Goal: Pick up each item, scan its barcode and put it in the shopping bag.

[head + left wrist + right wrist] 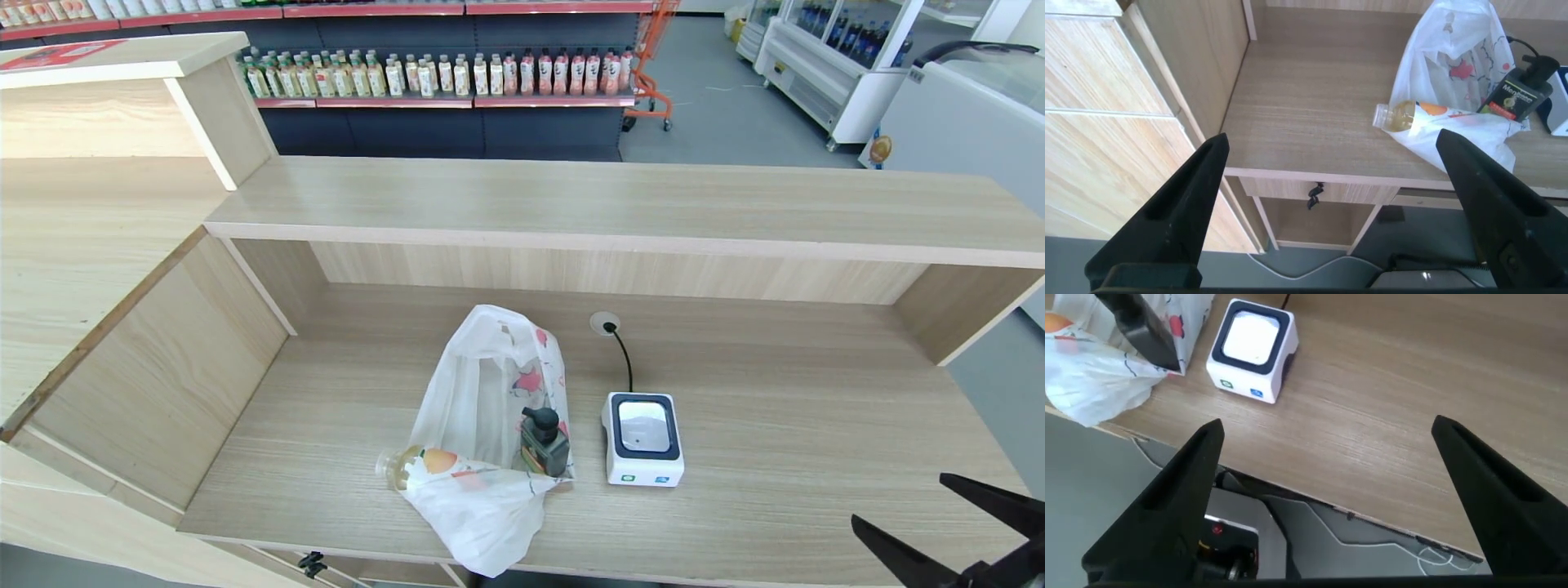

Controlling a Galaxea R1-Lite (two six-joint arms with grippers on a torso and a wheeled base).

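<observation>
A white plastic shopping bag (482, 408) lies crumpled on the counter's lower shelf. A juice bottle (412, 465) lies on its side, cap end poking out of the bag's left side, its body under the plastic. A dark pump bottle (544, 445) stands upright at the bag's right edge; I cannot tell whether it is inside. The white barcode scanner (643, 437) sits just right of the bag. My right gripper (902, 500) hangs open and empty at the counter's front right. My left gripper (1331, 143) is open and empty, off the counter's front left corner, with the bag (1454, 57) beyond it.
A black cable (624, 359) runs from the scanner to a grommet in the shelf. A raised ledge (620, 204) and side walls (163, 376) box in the work surface. Bare wood lies right of the scanner (1251, 349). Store shelves and freezers stand far behind.
</observation>
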